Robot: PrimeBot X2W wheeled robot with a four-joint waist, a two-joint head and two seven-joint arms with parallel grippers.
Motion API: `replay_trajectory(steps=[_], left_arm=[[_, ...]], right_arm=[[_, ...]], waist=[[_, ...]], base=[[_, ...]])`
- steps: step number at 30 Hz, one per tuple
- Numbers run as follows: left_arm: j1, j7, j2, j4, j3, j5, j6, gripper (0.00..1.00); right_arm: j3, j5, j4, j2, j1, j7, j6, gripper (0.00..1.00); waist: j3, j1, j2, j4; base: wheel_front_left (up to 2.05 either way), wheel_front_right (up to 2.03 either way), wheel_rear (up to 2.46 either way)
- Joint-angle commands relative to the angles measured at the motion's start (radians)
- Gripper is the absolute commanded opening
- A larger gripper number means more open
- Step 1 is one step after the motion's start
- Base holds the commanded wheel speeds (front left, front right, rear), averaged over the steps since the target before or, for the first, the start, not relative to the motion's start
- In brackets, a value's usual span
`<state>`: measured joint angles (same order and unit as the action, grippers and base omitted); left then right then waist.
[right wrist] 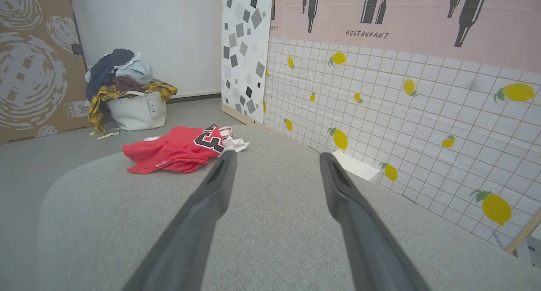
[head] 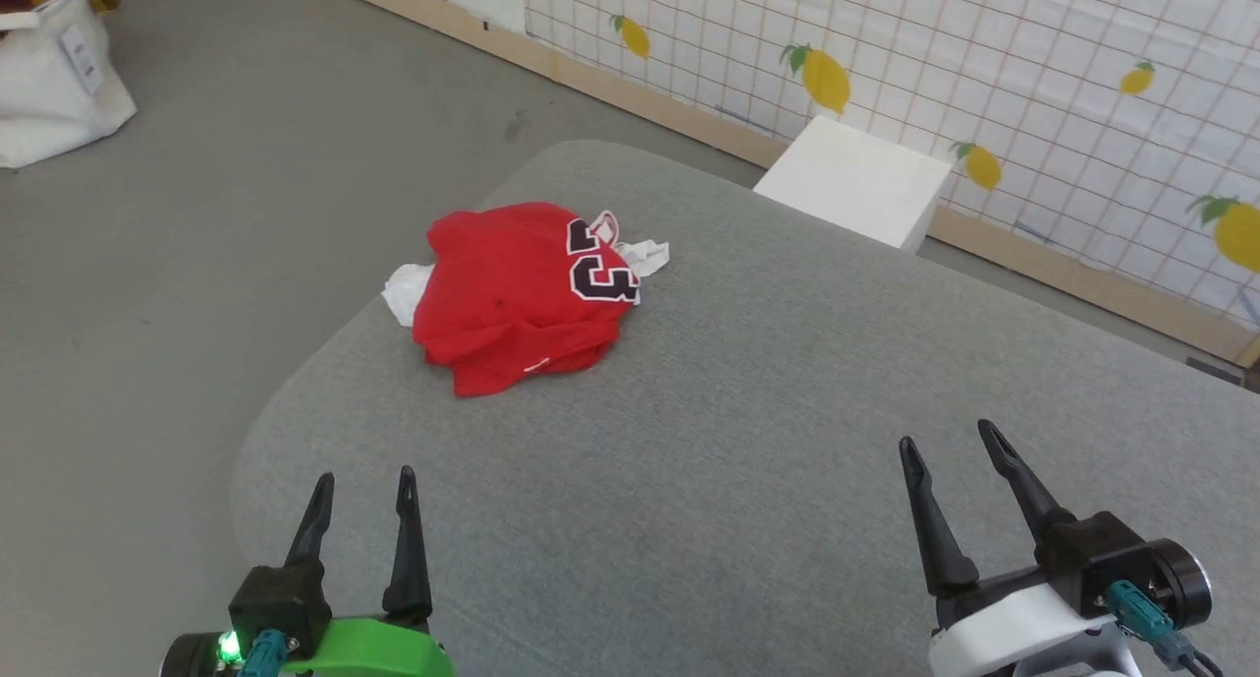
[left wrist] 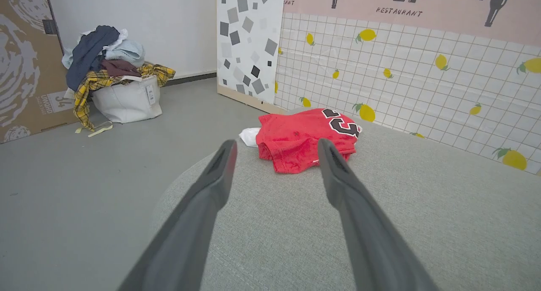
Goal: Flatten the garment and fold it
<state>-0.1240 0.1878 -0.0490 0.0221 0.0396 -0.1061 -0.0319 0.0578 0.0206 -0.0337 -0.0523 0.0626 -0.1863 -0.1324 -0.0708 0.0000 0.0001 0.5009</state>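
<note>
Our left gripper [head: 365, 473] and right gripper [head: 945, 434] gaped wide, empty, short of the garment [head: 512, 293], a crumpled red mesh heap, perhaps white-sleeved, on grey woven fabric [head: 738, 411].

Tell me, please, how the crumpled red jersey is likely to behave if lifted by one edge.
The red jersey lies in a soft, layered heap, so it will probably droop and unfurl rather than hold shape. Its thin folds suggest it is light. On the grey fabric surface it would likely bunch up when pushed, not slide cleanly.
</note>
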Motion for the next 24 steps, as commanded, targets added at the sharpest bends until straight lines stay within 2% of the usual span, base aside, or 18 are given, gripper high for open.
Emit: replay_trajectory(steps=[1,8,15,21,24], left_arm=[[-0.019,0.012,-0.001,0.004,-0.002,-0.01,-0.006,1.0],[-0.026,0.026,-0.001,0.002,0.002,-0.027,-0.011,1.0],[-0.014,0.04,-0.001,0.004,0.005,-0.061,-0.01,1.0],[0.059,0.052,-0.003,-0.066,0.009,-0.094,0.031,1.0],[0.138,0.008,-0.014,-0.13,0.017,-0.116,0.052,1.0]], right_arm=[[0.003,0.008,-0.005,0.001,0.014,-0.013,0.001,1.0],[0.003,0.001,-0.01,0.002,0.015,-0.027,0.001,1.0],[-0.021,-0.035,-0.008,0.002,0.009,-0.042,0.001,1.0],[-0.046,-0.09,0.015,0.002,-0.002,-0.054,0.002,1.0],[-0.059,-0.122,0.039,0.001,-0.011,-0.058,0.002,1.0]], waist=[[-0.002,0.0,-0.0001,0.013],[0.007,0.0,-0.0001,0.042],[0.052,0.0,-0.0001,0.044],[0.141,0.0,-0.0001,0.019],[0.2,0.0,-0.0001,-0.002]], base=[[0.0,0.0,0.0],[0.0,0.0,0.0],[0.0,0.0,0.0],[0.0,0.0,0.0],[0.0,0.0,0.0]])
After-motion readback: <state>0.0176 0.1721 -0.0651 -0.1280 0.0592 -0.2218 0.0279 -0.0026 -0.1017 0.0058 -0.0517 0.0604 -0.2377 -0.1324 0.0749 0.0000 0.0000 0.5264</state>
